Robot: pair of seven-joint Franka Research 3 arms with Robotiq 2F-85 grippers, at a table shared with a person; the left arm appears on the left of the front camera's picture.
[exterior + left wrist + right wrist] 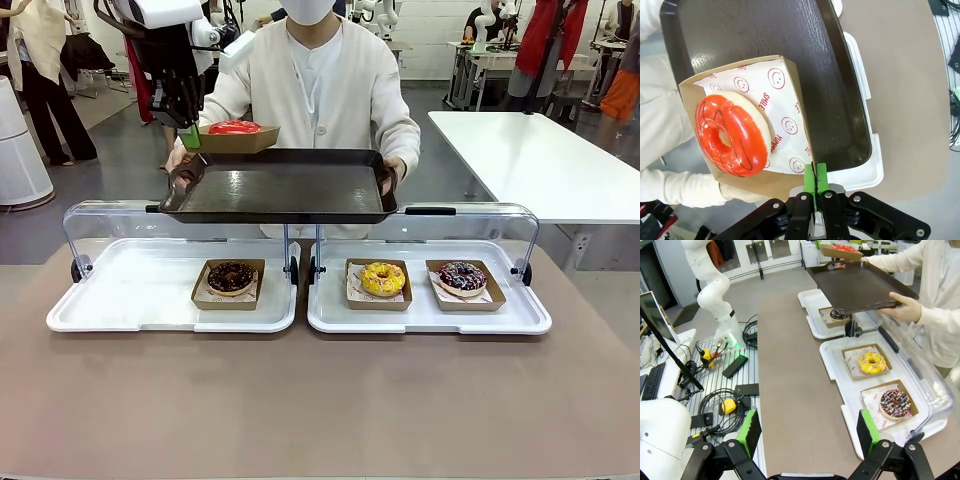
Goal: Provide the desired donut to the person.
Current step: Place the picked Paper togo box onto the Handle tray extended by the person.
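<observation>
**Front view.** Left gripper (190,137), black with green pads, arm reaching down from upper left. It is pinched on the rim of a brown cardboard tray (255,139) carrying a glossy red-glazed donut (235,127). This hovers just above the far left corner of a dark, shiny rectangular serving tray (280,188), held level by the person (320,80) in both hands.

**Left wrist view.** Pads (821,175) pressed flat on the cardboard edge. The ring-shaped donut lies on smiley-printed paper (775,100).

**Right wrist view.** Right gripper (808,432) spread wide and holding nothing, above the matte brown tabletop (800,390).

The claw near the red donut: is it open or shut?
Shut: the left gripper's green pads pinch the rim of the red donut's cardboard boat.
</observation>
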